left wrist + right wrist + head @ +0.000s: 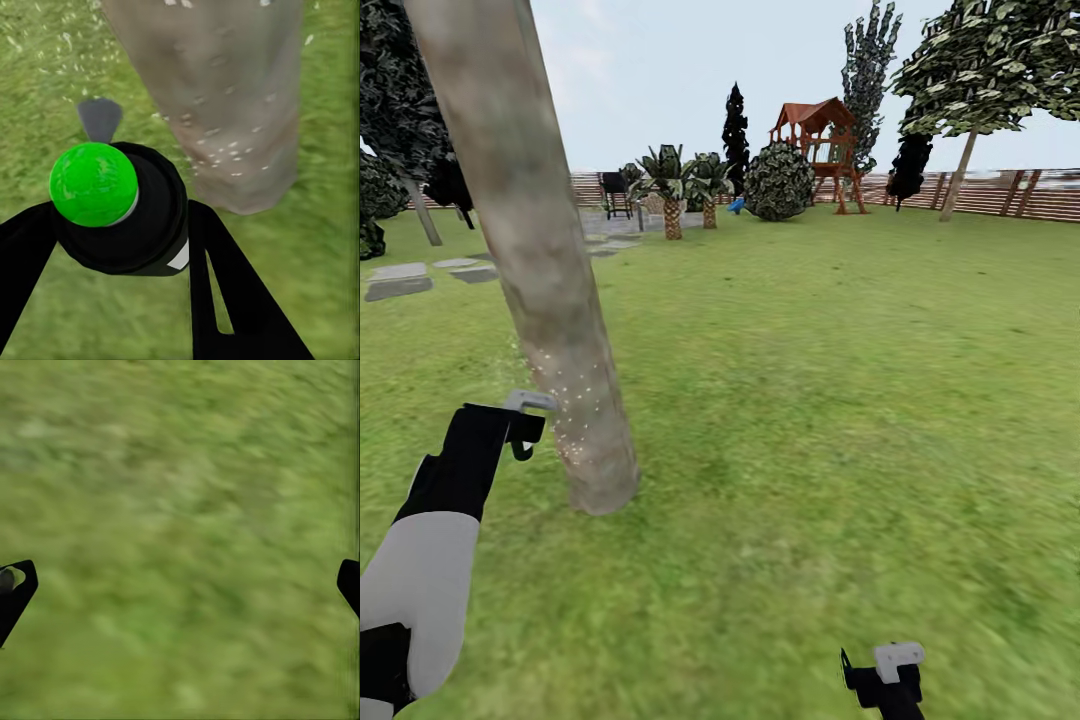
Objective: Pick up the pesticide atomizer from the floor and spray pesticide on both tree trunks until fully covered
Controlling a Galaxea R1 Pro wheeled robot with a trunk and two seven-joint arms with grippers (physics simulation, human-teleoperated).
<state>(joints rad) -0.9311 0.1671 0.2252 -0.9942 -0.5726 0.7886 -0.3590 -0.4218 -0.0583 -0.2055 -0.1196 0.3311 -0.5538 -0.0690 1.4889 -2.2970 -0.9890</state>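
A thick mottled grey-tan tree trunk (550, 300) leans up through the left of the head view, its lower part dotted with white spray specks. My left gripper (525, 425) sits just left of the trunk, low down, shut on the pesticide atomizer (532, 402). In the left wrist view the atomizer (94, 184) is a black can with a bright green round cap and a grey nozzle. It is held between my black fingers (225, 285), close to the speckled trunk (225, 90). My right gripper (885, 670) hangs low at the right, open over bare grass (180, 592).
Another leafy tree with a pale trunk (960, 185) stands far right by the brown slat fence (1050, 195). Short palms (672, 200), a round bush (780, 182), a red playset (825, 150) and grey stepping stones (400, 285) lie beyond. Open lawn spreads to the right.
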